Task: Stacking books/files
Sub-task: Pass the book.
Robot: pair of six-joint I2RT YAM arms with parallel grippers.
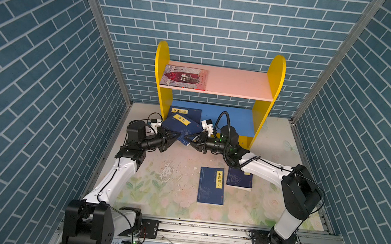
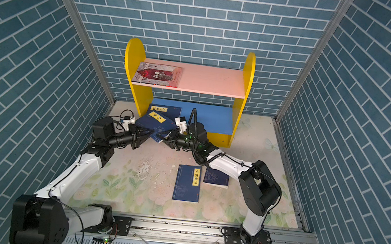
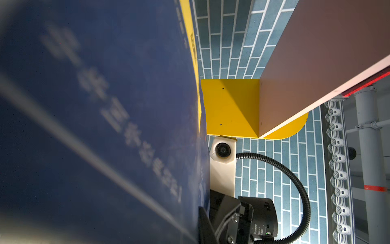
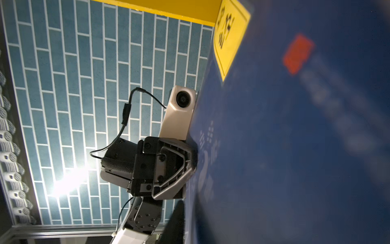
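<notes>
While the left end effector (image 1: 176, 137) pinches the near-left edge of the tilted book (image 1: 181, 128), pressed tight on it, the right end effector (image 1: 191, 143) sits at the same book's near-right corner. Can't tell if its jaws are gripping or spread.

Right wrist view backs this up: left fingers (image 4: 179, 160) are clamped on the book edge.

The book hangs slanted, far end over the shelf book (image 1: 185, 111) on the blue board (image 1: 229, 121) of the shelf (image 1: 160, 79). Unclear if the two touch.

My read: arms on both sides because a thin paperback flops when held by one edge. The slant lets it slide under the pink board (image 1: 238, 82) onto the shelf book. Step in hand: stacking the second navy book.

Red book (image 1: 185, 77) lies flat at the pink board's left end. Two navy ones are on the table (image 1: 157, 192): front book (image 1: 211, 186) cover up, side book (image 1: 239, 180) just beside it, partly under the right arm. Those look pending.

Risk: on a one-edge pinch the book could sag or twist and shove the shelf book.
</notes>
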